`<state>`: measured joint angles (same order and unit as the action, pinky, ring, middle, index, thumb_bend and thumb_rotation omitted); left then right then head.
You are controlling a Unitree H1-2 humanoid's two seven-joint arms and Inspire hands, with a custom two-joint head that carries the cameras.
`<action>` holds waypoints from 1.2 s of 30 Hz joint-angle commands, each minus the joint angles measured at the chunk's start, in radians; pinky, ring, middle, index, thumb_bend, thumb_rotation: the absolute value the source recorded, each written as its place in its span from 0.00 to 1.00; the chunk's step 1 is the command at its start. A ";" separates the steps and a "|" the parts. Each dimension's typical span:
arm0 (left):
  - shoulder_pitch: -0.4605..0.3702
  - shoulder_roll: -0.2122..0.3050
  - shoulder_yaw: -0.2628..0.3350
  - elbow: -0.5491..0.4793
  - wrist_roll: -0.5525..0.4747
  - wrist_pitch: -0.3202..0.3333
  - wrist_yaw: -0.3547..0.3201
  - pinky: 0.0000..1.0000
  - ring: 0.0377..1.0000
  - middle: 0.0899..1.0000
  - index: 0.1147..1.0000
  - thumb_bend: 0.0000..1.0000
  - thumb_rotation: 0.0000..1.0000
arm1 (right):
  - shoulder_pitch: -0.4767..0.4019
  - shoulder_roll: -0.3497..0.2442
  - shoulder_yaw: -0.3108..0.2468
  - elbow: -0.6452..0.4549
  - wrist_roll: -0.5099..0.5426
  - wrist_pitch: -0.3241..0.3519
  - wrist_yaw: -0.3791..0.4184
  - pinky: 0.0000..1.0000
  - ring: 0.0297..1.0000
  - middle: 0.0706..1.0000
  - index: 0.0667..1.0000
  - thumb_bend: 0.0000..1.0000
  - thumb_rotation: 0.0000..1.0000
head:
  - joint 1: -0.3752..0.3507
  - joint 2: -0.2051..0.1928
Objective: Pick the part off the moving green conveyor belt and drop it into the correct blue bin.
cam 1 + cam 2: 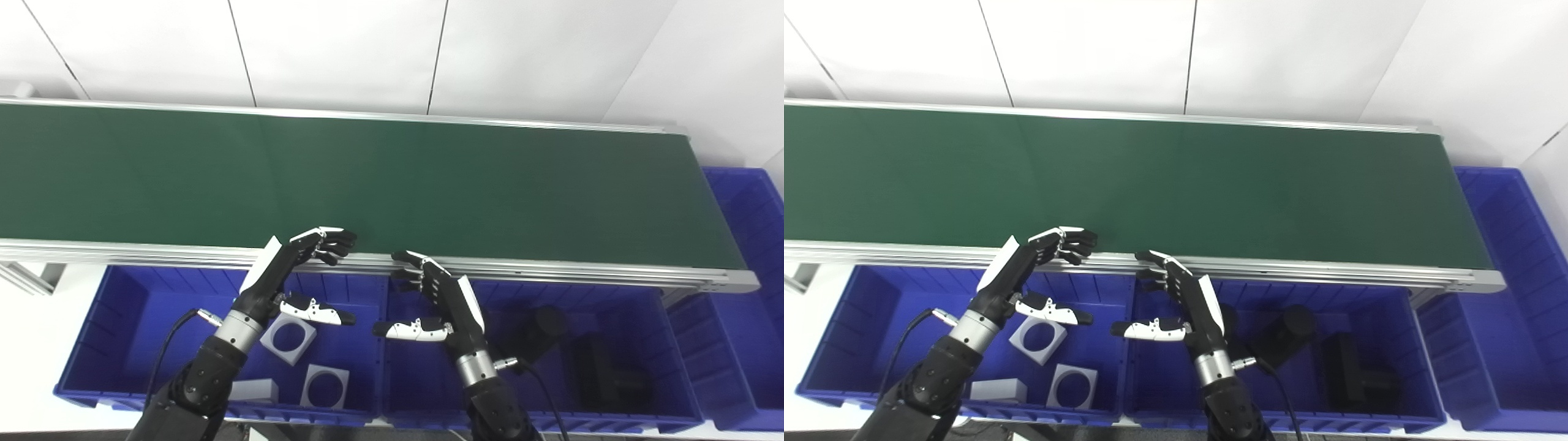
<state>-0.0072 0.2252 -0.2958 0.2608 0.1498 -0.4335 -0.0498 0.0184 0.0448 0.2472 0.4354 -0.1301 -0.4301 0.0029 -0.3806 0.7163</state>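
Green belt (392,177) carries no part in view, so both the left hand (288,269) and right hand (438,300) wait empty with fingers apart at its near edge above the blue bins (122,318), whose grey ring blocks (288,338) look rigid, light, best pinched across flat sides.

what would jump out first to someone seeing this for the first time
The long green conveyor belt spans the picture and carries no part. In front of it, the left hand and right hand hover open over its near rail, above the blue bins. The left bin holds white square parts with round holes; the right bin holds black parts.
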 commanded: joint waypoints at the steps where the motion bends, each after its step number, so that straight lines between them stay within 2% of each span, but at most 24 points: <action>1: -0.010 -0.007 0.007 -0.028 -0.008 -0.036 0.001 0.62 0.67 0.71 0.69 0.92 0.00 | -0.014 0.009 0.000 -0.032 0.012 -0.039 -0.002 0.64 0.72 0.81 0.73 0.85 0.05 | 0.031 0.008; 22: -0.009 -0.052 -0.014 -0.013 0.063 -0.036 0.036 0.61 0.68 0.73 0.70 0.91 0.00 | 0.028 -0.032 -0.025 -0.111 0.042 -0.034 0.041 0.64 0.71 0.82 0.73 0.84 0.05 | 0.177 0.017; 36: -0.019 -0.056 -0.041 0.026 0.069 -0.036 0.070 0.63 0.70 0.73 0.70 0.91 0.00 | 0.037 -0.045 -0.040 -0.129 0.050 -0.035 0.057 0.64 0.70 0.81 0.73 0.84 0.05 | 0.226 0.017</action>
<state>-0.0064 0.1651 -0.3311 0.2975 0.2177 -0.4335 0.0000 0.0653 -0.0049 0.2100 0.3416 -0.0905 -0.4301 0.0535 -0.1550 0.7332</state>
